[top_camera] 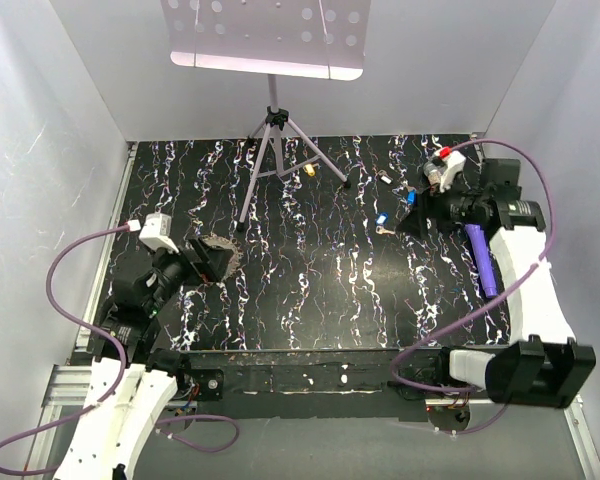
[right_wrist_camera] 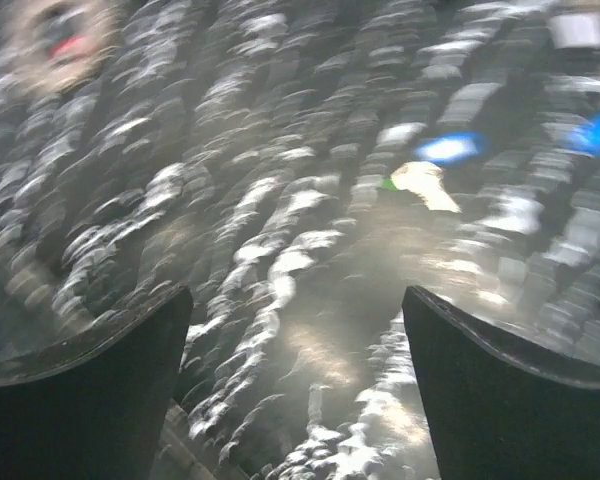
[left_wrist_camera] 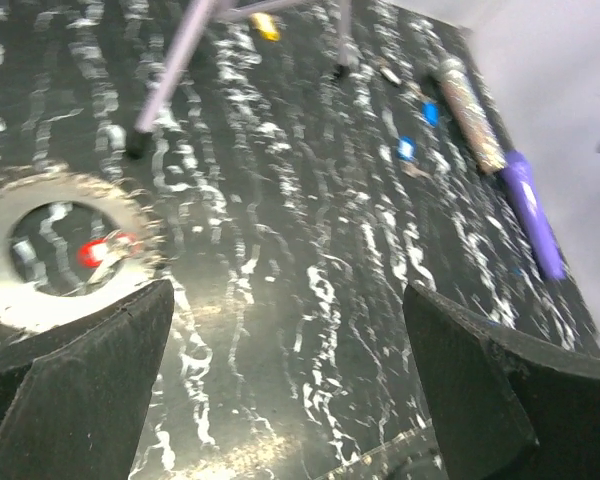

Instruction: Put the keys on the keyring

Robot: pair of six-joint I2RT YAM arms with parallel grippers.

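The keyring [left_wrist_camera: 50, 300] is a jagged grey loop lying flat on the table, with a red-headed key [left_wrist_camera: 93, 251] inside it. My left gripper [left_wrist_camera: 288, 295] is open and empty above the loop; in the top view the left gripper [top_camera: 212, 262] partly covers the keyring [top_camera: 226, 243]. Blue-headed keys [left_wrist_camera: 406, 148] lie far right, and a yellow key [left_wrist_camera: 265, 25] lies at the back. My right gripper [right_wrist_camera: 298, 295] is open and empty, with a blue key [right_wrist_camera: 450, 148] and a pale key [right_wrist_camera: 422, 183] just beyond it. That view is blurred. In the top view the right gripper [top_camera: 412, 215] is beside a blue key [top_camera: 383, 218].
A tripod [top_camera: 273, 130] stands at the back middle, one leg [left_wrist_camera: 175, 70] reaching near the keyring. A glittery tube [left_wrist_camera: 470, 115] and a purple pen [top_camera: 480, 255] lie at the right, by the right arm. White walls enclose the black patterned table [top_camera: 320, 290].
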